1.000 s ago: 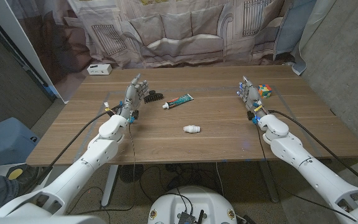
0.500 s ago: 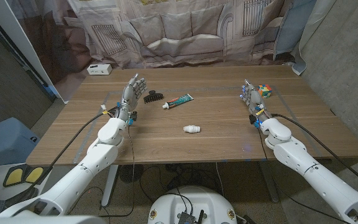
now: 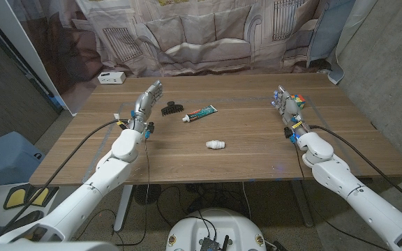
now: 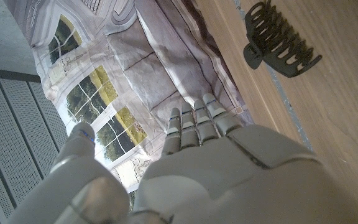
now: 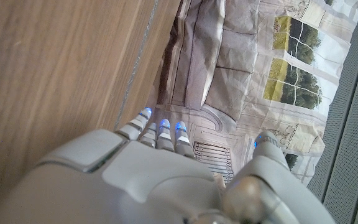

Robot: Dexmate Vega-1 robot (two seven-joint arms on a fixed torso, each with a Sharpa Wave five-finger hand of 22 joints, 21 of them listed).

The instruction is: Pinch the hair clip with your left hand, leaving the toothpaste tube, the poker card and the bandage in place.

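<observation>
A wooden table (image 3: 243, 164) with visible grain stands before a curtain (image 3: 208, 31) printed with a sofa and windows. The black toothed hair clip (image 3: 169, 108) lies just beside the left hand (image 3: 146, 100), whose fingers are apart and empty. The right hand (image 3: 285, 104) is likewise spread, holding nothing. Lettering on the toothpaste tube (image 3: 201, 113) is illegible; the white rolled bandage (image 3: 216, 145) lies mid-table.

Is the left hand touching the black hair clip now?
Apart. The head view shows bare wood between the left hand and the hair clip.
</observation>
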